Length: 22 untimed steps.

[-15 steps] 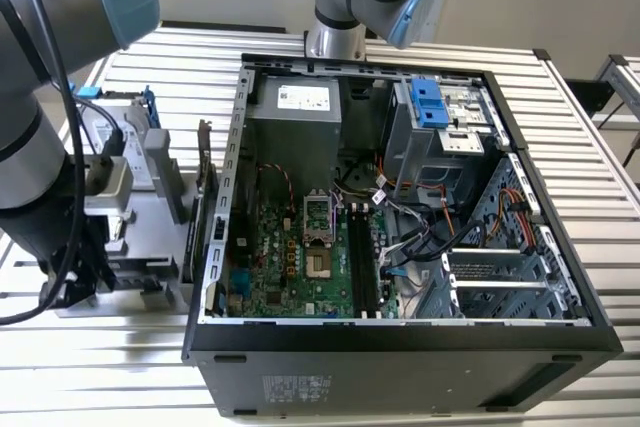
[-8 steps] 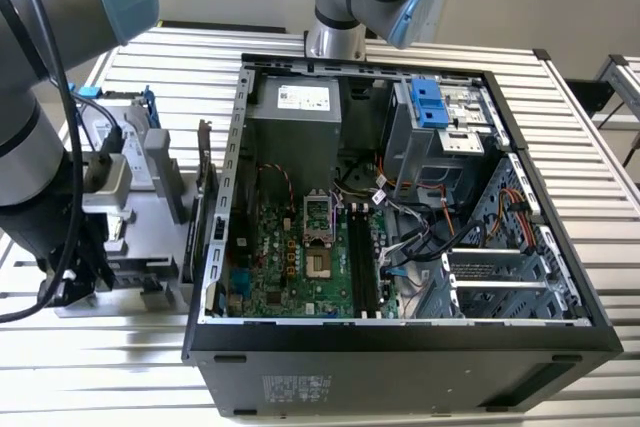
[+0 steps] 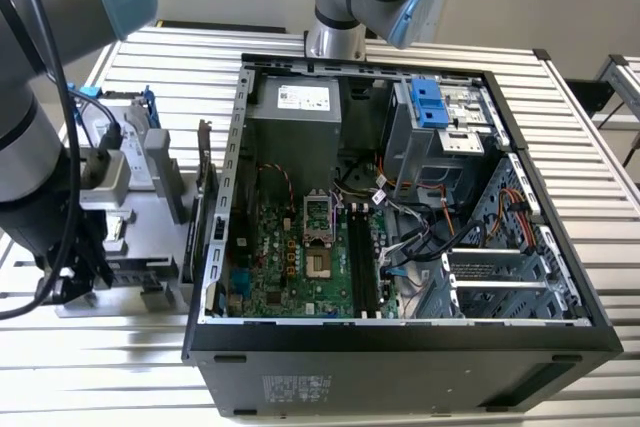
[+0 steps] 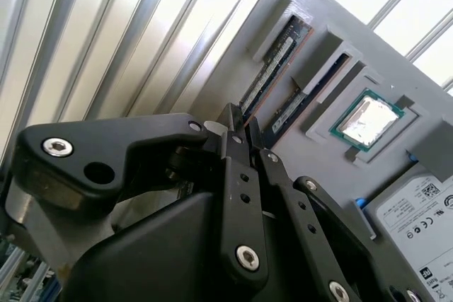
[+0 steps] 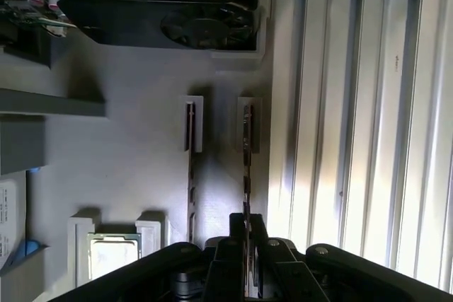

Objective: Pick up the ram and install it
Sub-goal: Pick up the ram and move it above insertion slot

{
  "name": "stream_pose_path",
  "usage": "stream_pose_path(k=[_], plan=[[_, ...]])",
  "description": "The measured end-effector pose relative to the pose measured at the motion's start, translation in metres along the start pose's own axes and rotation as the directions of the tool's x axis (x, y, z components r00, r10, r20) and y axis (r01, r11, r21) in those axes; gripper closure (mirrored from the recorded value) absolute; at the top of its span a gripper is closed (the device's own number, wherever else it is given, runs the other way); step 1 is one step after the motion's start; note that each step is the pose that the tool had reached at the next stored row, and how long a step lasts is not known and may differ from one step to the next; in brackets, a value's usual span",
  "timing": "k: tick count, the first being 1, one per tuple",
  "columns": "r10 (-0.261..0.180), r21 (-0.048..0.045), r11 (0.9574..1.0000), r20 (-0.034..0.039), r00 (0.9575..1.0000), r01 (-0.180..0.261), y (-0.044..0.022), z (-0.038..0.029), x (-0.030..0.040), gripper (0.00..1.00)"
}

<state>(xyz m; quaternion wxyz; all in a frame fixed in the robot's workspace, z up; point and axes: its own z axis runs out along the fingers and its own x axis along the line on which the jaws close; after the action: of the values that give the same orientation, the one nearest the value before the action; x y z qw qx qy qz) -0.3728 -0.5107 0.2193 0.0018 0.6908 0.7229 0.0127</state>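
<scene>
The gripper (image 5: pixel 248 225) (image 4: pixel 241 124) is clamping its 2 black fingers (image 5: pixel 236 230) together on the ram (image 5: pixel 246 153) (image 4: pixel 276 61), 1 finger on each flat face around the stick's middle. The ram is still standing on its long edge in its narrow slot in the grey parts tray (image 5: pixel 127 160) (image 4: pixel 318 167), the slot running just inside the tray's long edge where the slatted metal table (image 5: pixel 354 139) (image 4: pixel 127 47) is showing beside it.

A second memory stick (image 5: pixel 190 167) (image 4: pixel 289 109) is standing parallel in the next slot inward, near the ram but apart from it. Further in from that, a square silver processor chip (image 5: pixel 113 252) (image 4: pixel 366 119) is lying flat in its own recess. A hard drive (image 4: pixel 417 210) is lying beyond the chip, toward the tray's opposite edge. A black graphics card (image 5: pixel 163 15) is standing along the tray's end edge past the far ends of the 2 slots.

In the exterior view the arm (image 3: pixel 40 127) is reaching down over the tray at the exterior view's left, and an open computer case (image 3: pixel 400 332) is lying on the table beside the tray, with its green motherboard (image 3: pixel 290 267) and the long black memory slots (image 3: pixel 362 267) facing up.
</scene>
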Motion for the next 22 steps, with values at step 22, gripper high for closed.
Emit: stream_pose_path(k=[22], plan=[[0.0, 0.0, 1.0, 0.0, 1.0, 0.0, 0.0004, -0.0151, 0.0001, 1.0]])
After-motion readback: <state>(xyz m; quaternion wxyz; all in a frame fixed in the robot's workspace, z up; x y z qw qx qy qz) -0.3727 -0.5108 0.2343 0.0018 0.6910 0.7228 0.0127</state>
